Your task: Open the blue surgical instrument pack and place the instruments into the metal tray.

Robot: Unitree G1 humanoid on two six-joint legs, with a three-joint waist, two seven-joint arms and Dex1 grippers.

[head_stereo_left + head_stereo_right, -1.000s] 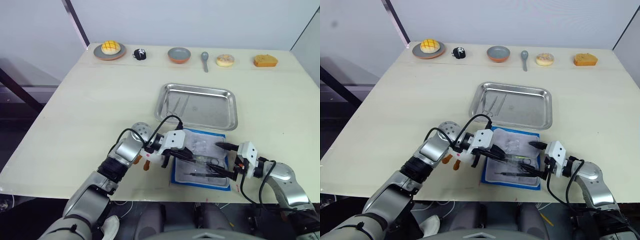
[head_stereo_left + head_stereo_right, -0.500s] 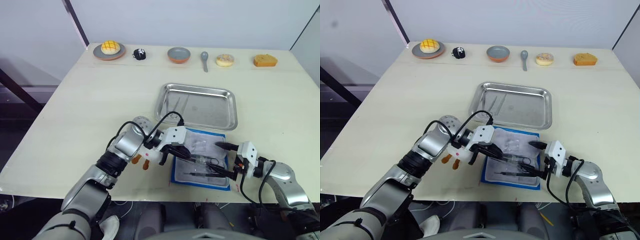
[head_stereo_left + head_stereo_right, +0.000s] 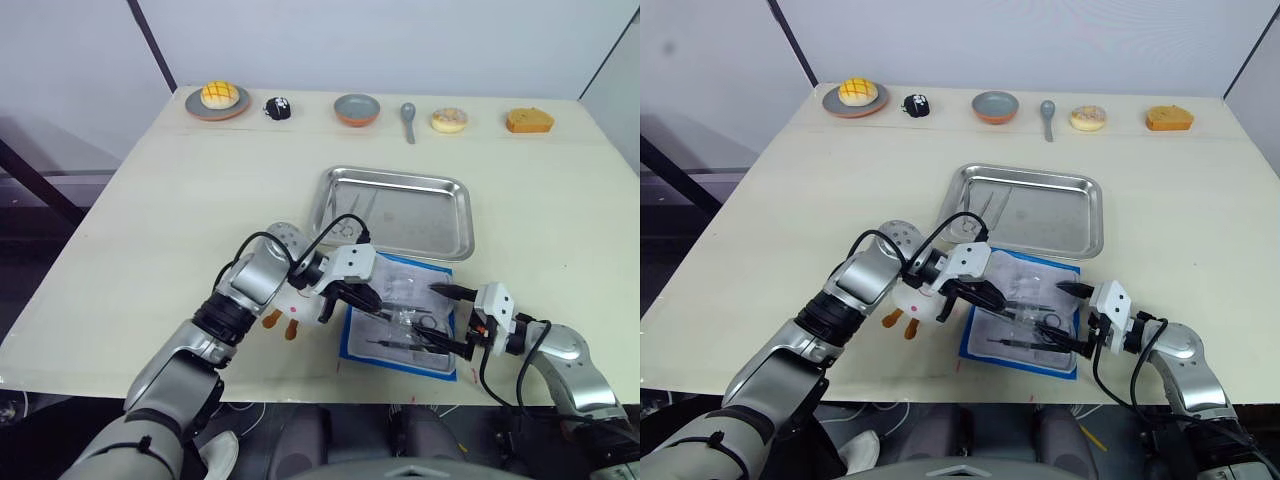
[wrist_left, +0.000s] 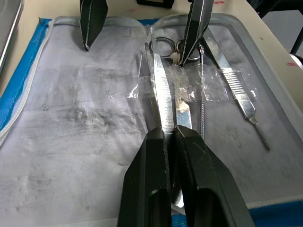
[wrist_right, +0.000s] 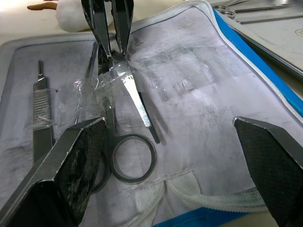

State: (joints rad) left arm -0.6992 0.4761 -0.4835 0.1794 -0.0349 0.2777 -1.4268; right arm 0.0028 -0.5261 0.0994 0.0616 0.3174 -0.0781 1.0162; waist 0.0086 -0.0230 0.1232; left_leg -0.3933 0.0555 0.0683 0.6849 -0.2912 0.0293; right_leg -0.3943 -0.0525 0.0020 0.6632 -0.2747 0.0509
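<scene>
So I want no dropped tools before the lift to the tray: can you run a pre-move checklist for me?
1. Blue surgical instrument pack open, lining exposed: ok.
2. Left claw shut on the tweezers: ok.
3. Tweezers free of the clear plastic film: cannot tell; film lies across them.
4. Right claw open, near the pack's edge, not touching the instruments: ok.
5. Metal tray has bare room; instruments already in it sit at its left end: ok.
</scene>
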